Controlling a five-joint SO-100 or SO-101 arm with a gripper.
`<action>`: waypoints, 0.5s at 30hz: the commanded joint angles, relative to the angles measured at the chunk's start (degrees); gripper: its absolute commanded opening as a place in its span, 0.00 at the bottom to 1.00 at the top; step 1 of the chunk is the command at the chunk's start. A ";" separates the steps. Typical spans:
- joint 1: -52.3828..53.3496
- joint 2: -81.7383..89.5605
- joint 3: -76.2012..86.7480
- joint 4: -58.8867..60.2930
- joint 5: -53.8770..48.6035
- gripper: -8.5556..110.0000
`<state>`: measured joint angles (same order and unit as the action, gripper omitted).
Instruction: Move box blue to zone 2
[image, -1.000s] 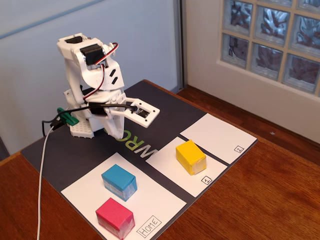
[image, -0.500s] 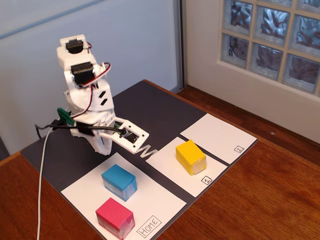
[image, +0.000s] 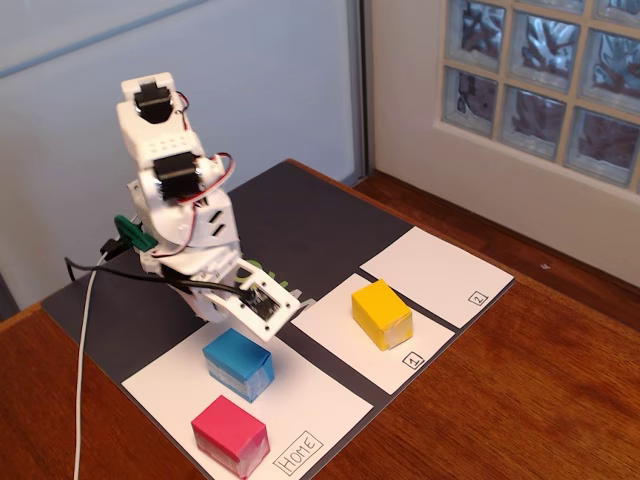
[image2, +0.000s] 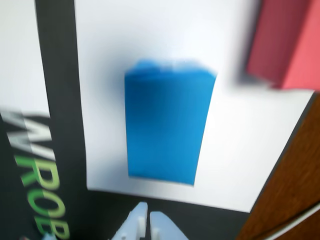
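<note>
White arm folded forward and downward, pincer (image2: 148, 220) low, fingertips closed together, empty.

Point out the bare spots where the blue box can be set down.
Sheet 2 is completely bare, bordered by the mat's dark strip and the wooden table. Sheet 1 holds the yellow block, leaving room only toward the arm. The Home sheet is crowded: blue box, pink block, tool above.

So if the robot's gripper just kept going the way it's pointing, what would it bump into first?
Most likely the blue box. In the wrist view the gripper points straight at it, fingertips close together, with only dark mat and a thin strip of white Home sheet between. In the fixed view it hangs just above the box, so depth is a bit unsure.
</note>
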<state>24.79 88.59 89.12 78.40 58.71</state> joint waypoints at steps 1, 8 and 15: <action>-1.93 -0.35 -2.02 -1.76 3.52 0.07; -4.57 -3.43 -2.29 -4.31 3.87 0.07; -4.66 -5.63 -2.29 -4.39 -1.76 0.07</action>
<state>20.74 82.71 89.12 74.62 58.36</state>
